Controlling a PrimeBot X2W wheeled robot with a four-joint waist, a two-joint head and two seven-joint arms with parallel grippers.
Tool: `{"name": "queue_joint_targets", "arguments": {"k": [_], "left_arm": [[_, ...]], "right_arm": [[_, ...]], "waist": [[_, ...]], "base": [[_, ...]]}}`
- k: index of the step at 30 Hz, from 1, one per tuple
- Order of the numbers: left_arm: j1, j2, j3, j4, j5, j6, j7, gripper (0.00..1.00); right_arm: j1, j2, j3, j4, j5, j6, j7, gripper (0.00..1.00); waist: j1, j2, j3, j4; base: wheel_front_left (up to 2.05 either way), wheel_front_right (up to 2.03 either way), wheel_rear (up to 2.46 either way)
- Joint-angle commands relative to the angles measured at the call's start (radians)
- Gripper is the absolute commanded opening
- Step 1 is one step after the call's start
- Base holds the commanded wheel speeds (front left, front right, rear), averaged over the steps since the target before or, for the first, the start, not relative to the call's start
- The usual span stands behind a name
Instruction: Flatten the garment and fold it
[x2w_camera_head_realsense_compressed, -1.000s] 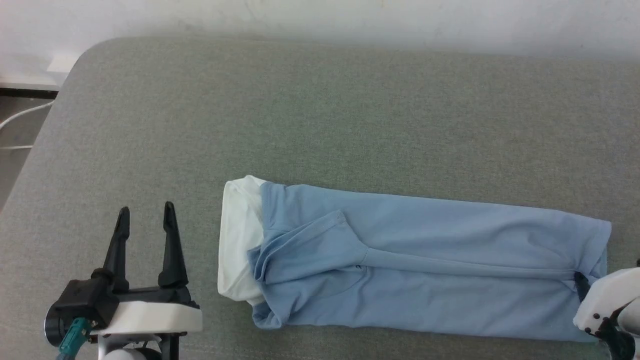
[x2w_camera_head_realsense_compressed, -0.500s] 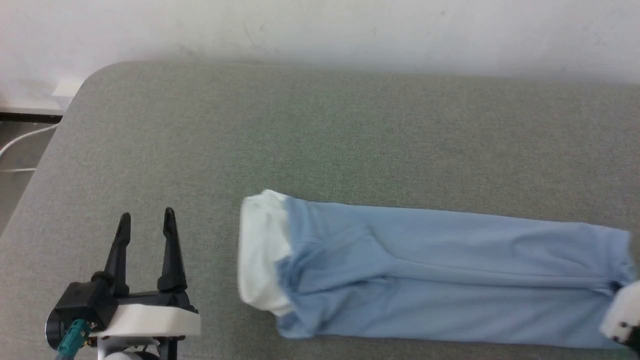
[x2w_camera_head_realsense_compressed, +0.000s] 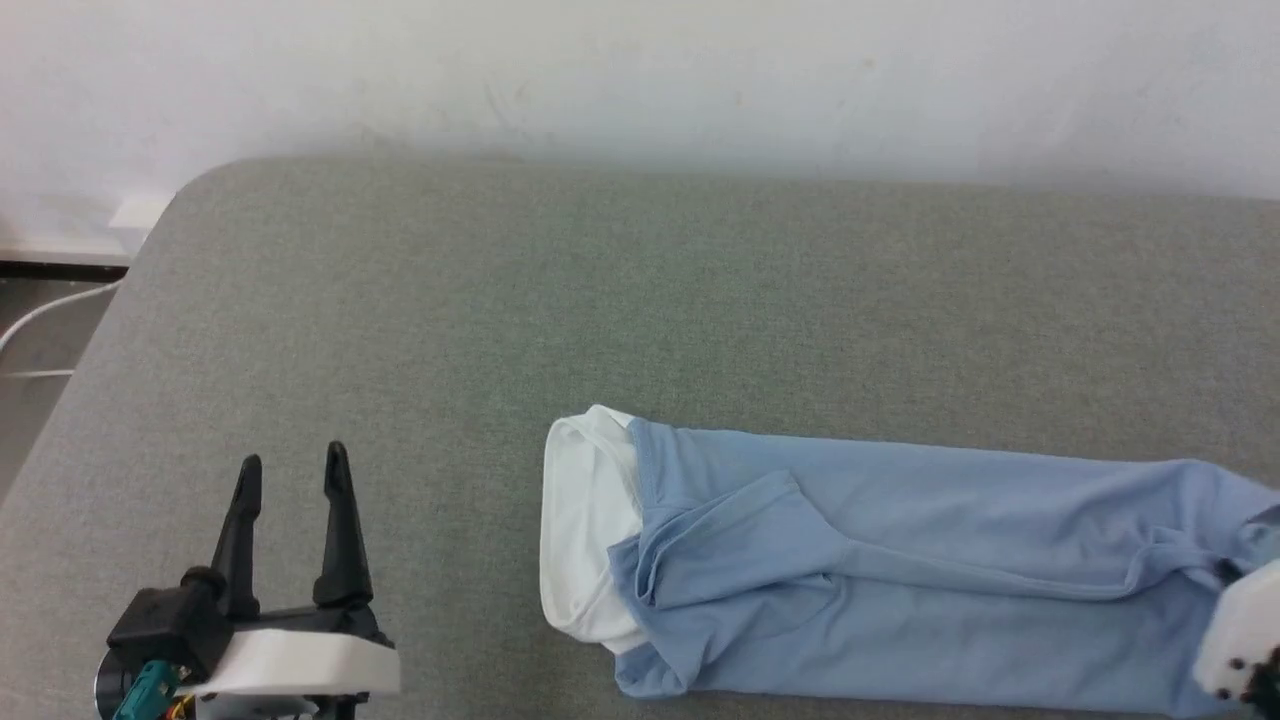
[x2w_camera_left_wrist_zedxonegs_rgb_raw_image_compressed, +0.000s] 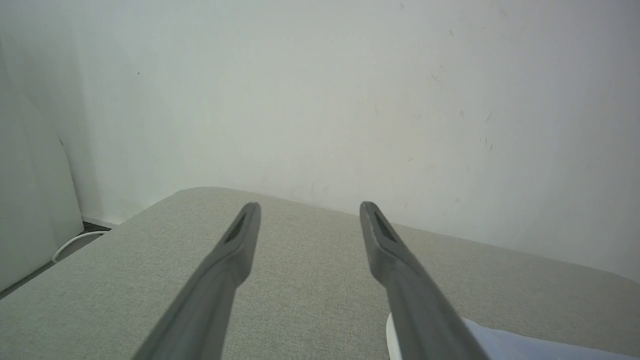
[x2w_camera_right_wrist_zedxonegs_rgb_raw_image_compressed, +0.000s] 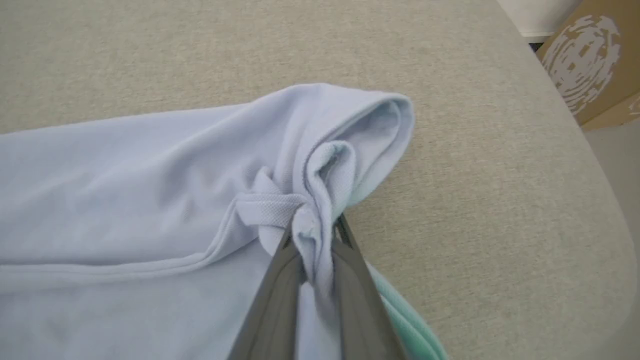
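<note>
Fingers (x2w_camera_right_wrist_zedxonegs_rgb_raw_image_compressed: 272, 305) of the right gripper (x2w_camera_right_wrist_zedxonegs_rgb_raw_image_compressed: 312, 240) pinch the light blue knit polo shirt (x2w_camera_right_wrist_zedxonegs_rgb_raw_image_compressed: 125, 175); draw its hem evenly toward its white collar (x2w_camera_head_realsense_compressed: 580, 530); left gripper (x2w_camera_head_realsense_compressed: 292, 478) gapes.

Open table (x2w_camera_head_realsense_compressed: 420, 320) runs left of and beyond the garment (x2w_camera_head_realsense_compressed: 900, 570); the wall (x2w_camera_head_realsense_compressed: 640, 80) closes the far edge.

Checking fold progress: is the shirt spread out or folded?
Folded: the shirt lies as a long narrow strip, a sleeve laid over its middle.

Left tool (x2w_camera_left_wrist_zedxonegs_rgb_raw_image_compressed: 310, 207), 2 fingers (x2w_camera_left_wrist_zedxonegs_rgb_raw_image_compressed: 235, 250) spread above grey surface (x2w_camera_left_wrist_zedxonegs_rgb_raw_image_compressed: 310, 300); garment (x2w_camera_left_wrist_zedxonegs_rgb_raw_image_compressed: 525, 347) edge bottom right.
</note>
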Motion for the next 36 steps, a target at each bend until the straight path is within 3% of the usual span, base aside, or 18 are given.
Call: {"name": "queue_joint_targets", "arguments": {"k": [1, 10, 17, 24, 30, 36], "left_arm": [[0.019, -0.004, 0.006, 0.002, -0.01, 0.011, -0.005, 1.0], [0.039, -0.004, -0.016, 0.024, -0.04, 0.016, -0.005, 1.0], [0.035, -0.004, -0.014, 0.018, -0.04, 0.004, -0.005, 1.0], [0.034, -0.004, -0.018, 0.02, -0.042, -0.001, -0.005, 1.0], [0.025, -0.004, -0.027, 0.022, -0.032, -0.011, -0.005, 1.0], [0.004, -0.004, -0.045, 0.03, -0.038, -0.016, -0.005, 1.0]], "right_arm": [[0.033, 0.023, 0.047, -0.05, 0.025, -0.002, 0.022, 0.0], [0.119, 0.065, 0.313, -0.297, 0.099, -0.002, 0.1, 0.0], [0.073, 0.125, 0.463, -0.355, 0.163, -0.002, 0.128, 0.0], [0.015, 0.145, 0.566, -0.311, 0.216, -0.002, 0.102, 0.0], [-0.04, 0.146, 0.657, -0.19, 0.299, -0.002, 0.024, 0.0], [-0.12, 0.146, 0.678, -0.045, 0.322, -0.002, -0.089, 0.0]], "waist": [[0.0, 0.0, -0.016, -0.004], [0.0, 0.0, -0.049, 0.026], [0.0, 0.0, -0.05, 0.083], [0.0, 0.0, -0.041, 0.145], [0.0, 0.0, -0.032, 0.201], [0.0, 0.0, -0.009, 0.246]], "base": [[0.0, 0.0, 0.0], [0.0, 0.0, 0.0], [0.0, 0.0, 0.0], [0.0, 0.0, 0.0], [0.0, 0.0, 0.0], [0.0, 0.0, 0.0]]}}
